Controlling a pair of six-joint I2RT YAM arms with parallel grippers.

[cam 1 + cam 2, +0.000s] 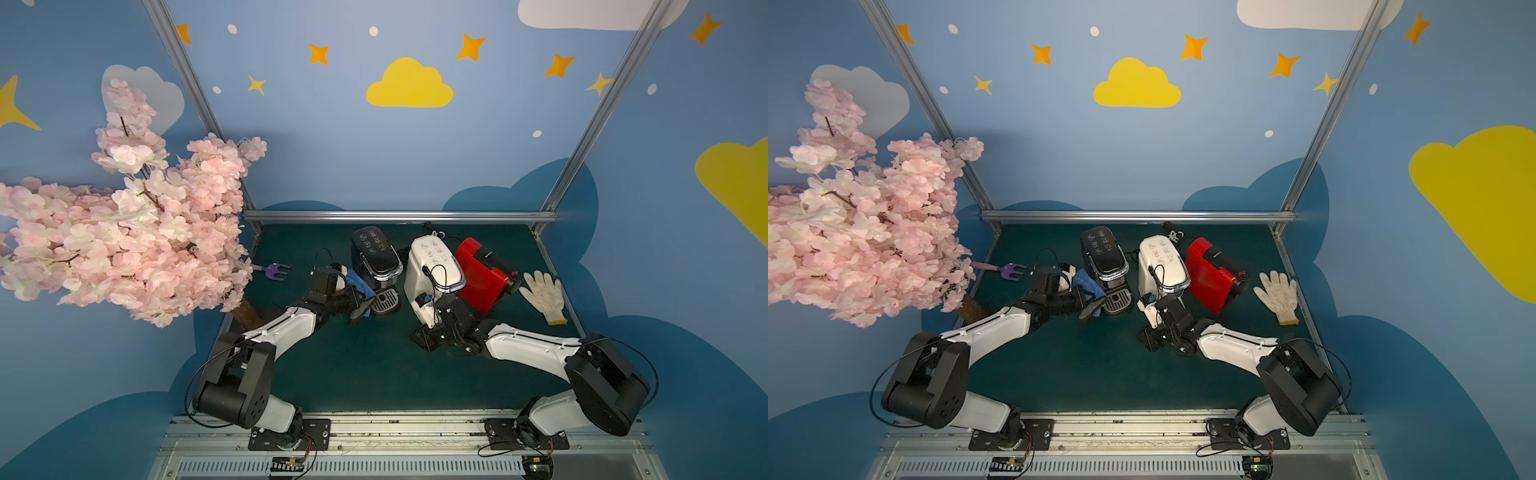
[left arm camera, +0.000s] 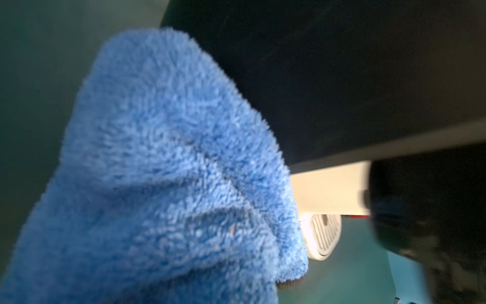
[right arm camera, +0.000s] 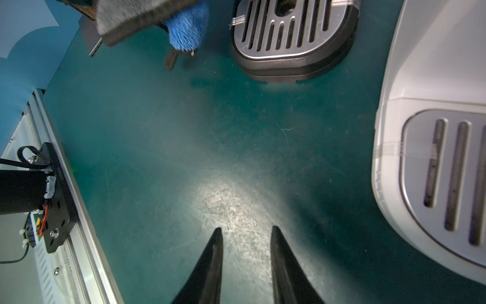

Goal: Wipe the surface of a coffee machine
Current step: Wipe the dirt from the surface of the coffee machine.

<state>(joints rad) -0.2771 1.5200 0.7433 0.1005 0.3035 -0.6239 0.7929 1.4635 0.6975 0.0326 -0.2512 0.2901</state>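
**Fig. Cloth laid to the side wall of the black coffee machine**

The black coffee machine point(image 1: 376, 257) stands at the back of the green mat point(image 1: 374, 374), towards the middle, with its drip tray point(image 1: 384, 300) facing me. A blue microfibre cloth point(image 1: 358, 282) lies against the machine's left side wall. In the left wrist view the pile fills most of the frame and meets the dark panel. My left gripper point(image 1: 362, 306) is clamped together on this cloth. My right gripper point(image 3: 246, 229) hangs over bare mat in front of the white coffee machine point(image 1: 434, 266), jaws apart and holding nothing.

I judge the step in hand to be the stroke along that side wall. To do it well, I should press a flat fold of cloth, not the fingertips, on the panel. I should also draw overlapping passes from the lid down to the base and stop short of the drip tray. If the machine slides, the free right gripper could brace it. The red coffee machine point(image 1: 484, 272) stands beyond the white one, clear of this stroke.
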